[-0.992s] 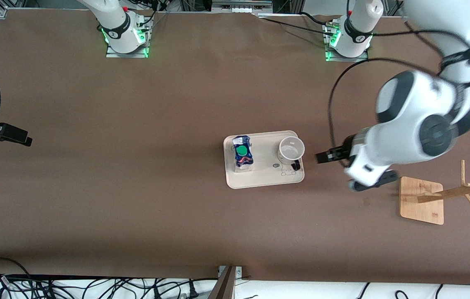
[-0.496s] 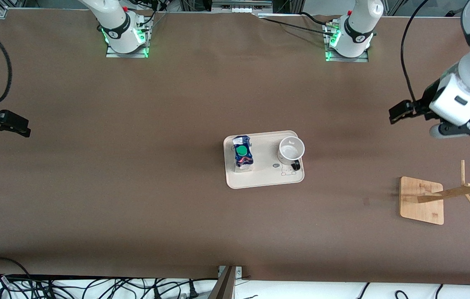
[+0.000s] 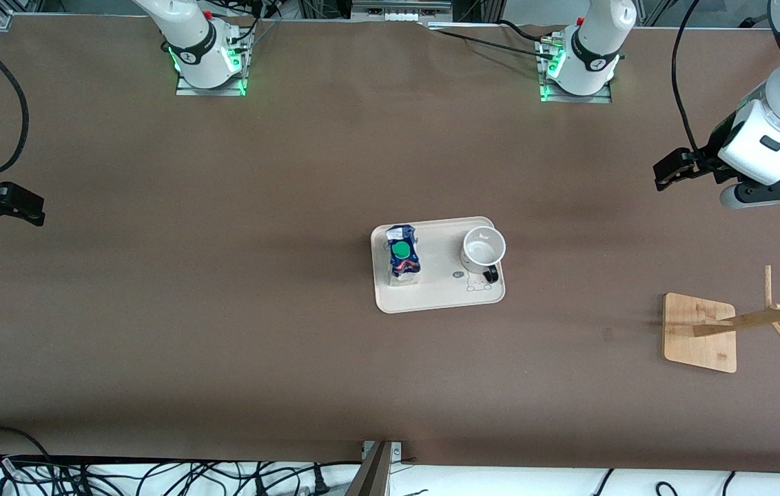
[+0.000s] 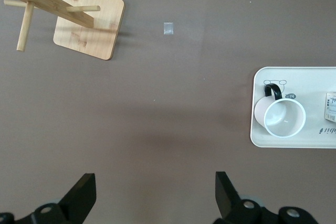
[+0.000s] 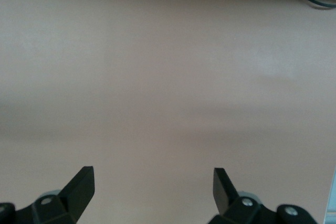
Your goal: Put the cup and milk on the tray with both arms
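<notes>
The cream tray (image 3: 442,293) lies at the table's middle. The white cup (image 3: 483,248) stands upright on it toward the left arm's end, its black handle toward the front camera. The blue-and-white milk carton (image 3: 404,258) with a green cap stands on it toward the right arm's end. The left wrist view shows the tray (image 4: 315,77) and cup (image 4: 281,118). My left gripper (image 3: 669,172) is open and empty, raised over bare table at the left arm's end; its wrist view (image 4: 155,195) shows the jaws wide apart. My right gripper (image 3: 18,203) is open and empty at the right arm's end (image 5: 152,187).
A wooden rack (image 3: 734,324) with a square base and slanted pegs stands toward the left arm's end, nearer the front camera than the left gripper; it also shows in the left wrist view (image 4: 89,22). Cables lie along the table's front edge (image 3: 156,475).
My left arm has drawn back from beside the tray, up and away toward its end of the table. My right gripper shifted slightly. The cup and milk stayed on the tray.
</notes>
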